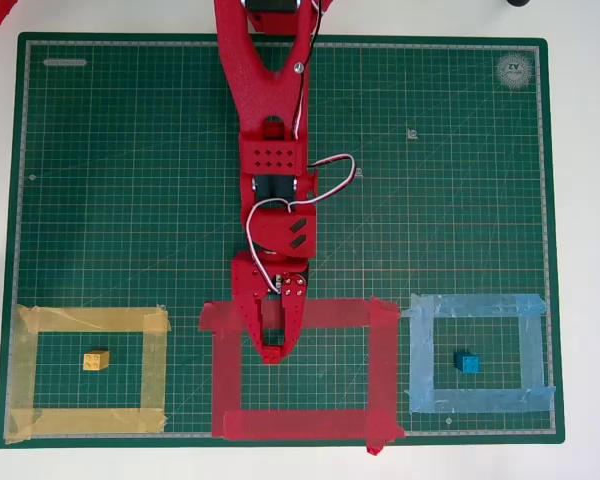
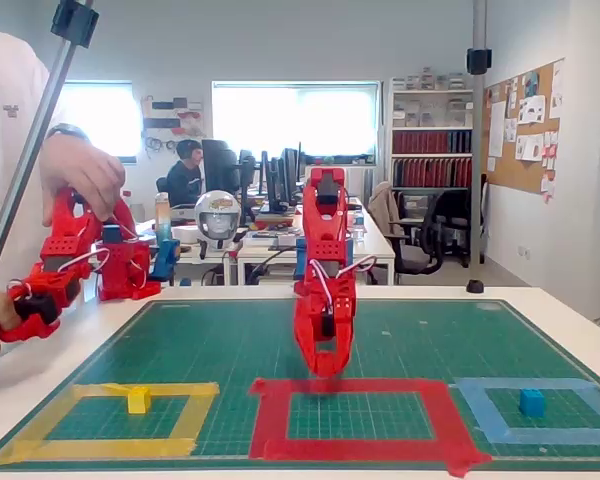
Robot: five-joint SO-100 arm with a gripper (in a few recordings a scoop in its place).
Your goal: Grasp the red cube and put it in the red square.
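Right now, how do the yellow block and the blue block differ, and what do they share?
The yellow block is yellow and lies inside the yellow tape outline at the left of the overhead view; the blue block is blue and lies inside the light blue tape outline at the right. Both look about the same small size, rest on the green mat without touching the tape, and lie apart from the gripper.
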